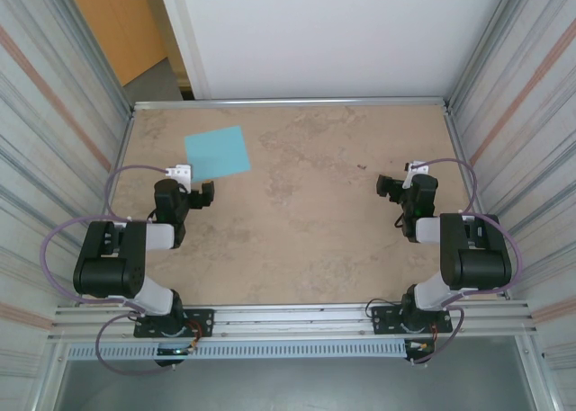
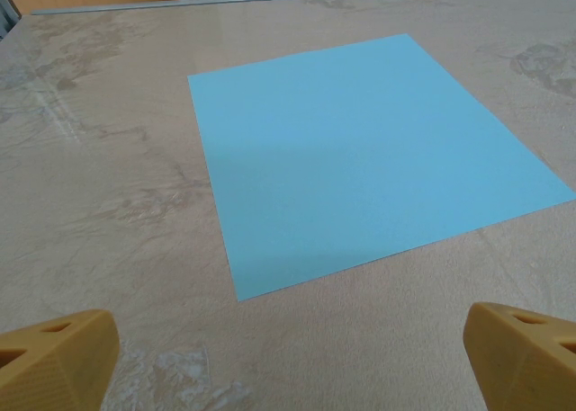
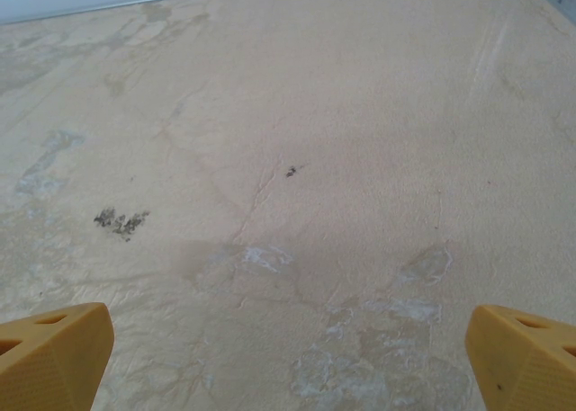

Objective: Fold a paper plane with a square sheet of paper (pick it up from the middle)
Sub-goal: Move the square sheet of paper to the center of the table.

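The square sheet of paper [image 1: 217, 152] lies flat and unfolded on the tabletop at the far left, light blue and plain. In the left wrist view the sheet [image 2: 364, 150] spreads out just ahead of my fingers. My left gripper [image 1: 205, 195] hovers just short of the sheet's near edge, open, with nothing between its yellow fingertips [image 2: 56, 357]. Over bare table on the right side my right gripper [image 1: 387, 186] is open too, its fingertips [image 3: 522, 352] far apart. No folded plane exists; the paper has no crease.
The beige mottled tabletop [image 1: 315, 213] is boxed in by metal walls left, right and back. A rail [image 1: 288, 321] with both arm bases runs along the near edge. Worn pale patches [image 3: 378, 339] mark the surface under the right gripper.
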Robot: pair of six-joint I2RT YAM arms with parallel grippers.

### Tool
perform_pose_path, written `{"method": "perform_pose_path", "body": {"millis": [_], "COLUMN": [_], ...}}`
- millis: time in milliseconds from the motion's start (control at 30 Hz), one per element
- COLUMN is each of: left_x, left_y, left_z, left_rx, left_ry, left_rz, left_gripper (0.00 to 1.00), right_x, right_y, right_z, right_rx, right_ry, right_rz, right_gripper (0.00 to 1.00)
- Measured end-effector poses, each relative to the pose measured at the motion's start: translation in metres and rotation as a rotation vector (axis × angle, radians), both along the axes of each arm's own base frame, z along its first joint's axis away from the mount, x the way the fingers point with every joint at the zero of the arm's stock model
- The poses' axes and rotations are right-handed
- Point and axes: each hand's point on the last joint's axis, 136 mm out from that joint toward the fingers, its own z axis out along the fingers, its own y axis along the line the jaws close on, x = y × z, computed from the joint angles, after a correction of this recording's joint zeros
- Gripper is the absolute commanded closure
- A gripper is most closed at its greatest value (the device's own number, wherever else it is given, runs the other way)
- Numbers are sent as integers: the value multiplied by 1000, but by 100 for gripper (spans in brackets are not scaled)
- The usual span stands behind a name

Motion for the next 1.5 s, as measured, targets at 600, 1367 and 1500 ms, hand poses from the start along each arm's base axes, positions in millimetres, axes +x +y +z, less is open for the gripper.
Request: {"method": "perform_pose_path", "body": {"millis": [600,1367,1500], "left_x": [-10,18,43], "left_y": [13,-42,-54], "left_z": [30,30,20], "left_rx": [7,-594,-632], "left_ry": [-38,376,440], "left_rz": [77,124,128], "left_gripper": [1,1,3], "right_x": [-4,16,13], "right_y": [1,136,137], "right_z": [21,85,82], "right_rx": [-6,419,421], "right_ry": [21,285,302], "right_rz": [-4,355,357], "right_gripper": [1,1,1]}}
